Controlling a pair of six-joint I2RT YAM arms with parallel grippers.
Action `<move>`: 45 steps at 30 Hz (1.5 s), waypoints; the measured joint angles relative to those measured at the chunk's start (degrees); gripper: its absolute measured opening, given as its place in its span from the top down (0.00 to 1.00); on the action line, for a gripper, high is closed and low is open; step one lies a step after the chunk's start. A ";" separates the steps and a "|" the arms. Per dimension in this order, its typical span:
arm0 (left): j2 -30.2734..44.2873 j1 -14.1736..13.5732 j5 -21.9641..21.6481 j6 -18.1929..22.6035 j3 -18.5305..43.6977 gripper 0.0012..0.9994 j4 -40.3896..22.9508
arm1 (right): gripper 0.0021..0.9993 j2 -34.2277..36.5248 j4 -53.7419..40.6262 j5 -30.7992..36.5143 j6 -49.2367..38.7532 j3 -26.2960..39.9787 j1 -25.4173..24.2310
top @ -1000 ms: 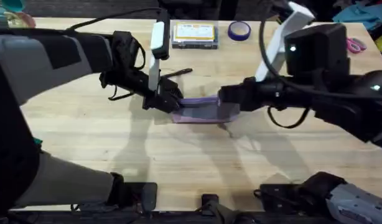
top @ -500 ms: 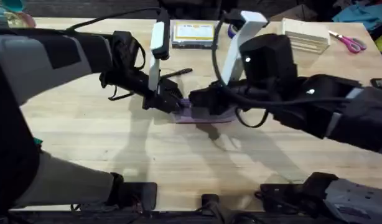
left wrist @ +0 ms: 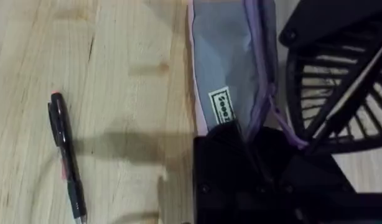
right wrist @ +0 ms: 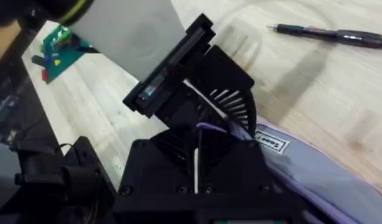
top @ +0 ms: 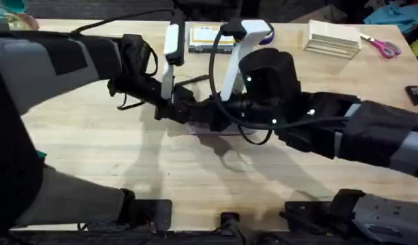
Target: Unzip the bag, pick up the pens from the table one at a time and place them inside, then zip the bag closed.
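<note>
Grey fabric of the bag (left wrist: 227, 74) is gripped at one end by the left hand (left wrist: 253, 140); the right hand is closed at the purple trim. Beside the bag, a black pen (left wrist: 67, 155) is laid on the surface (left wrist: 129, 50).

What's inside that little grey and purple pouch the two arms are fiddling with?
The bag shows grey fabric, purple zipper trim and a small label; its inside is hidden. The left gripper clamps one end. One black pen lies on the table beside it.

The bag (left wrist: 231, 68) lies on the table (top: 93, 136) between both grippers, a pen (left wrist: 66, 155) just behind it.
</note>
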 joint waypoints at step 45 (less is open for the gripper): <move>-0.10 -0.11 0.72 -0.18 0.00 0.00 -0.68 | 0.00 -23.74 -38.03 8.10 -15.23 3.71 -1.71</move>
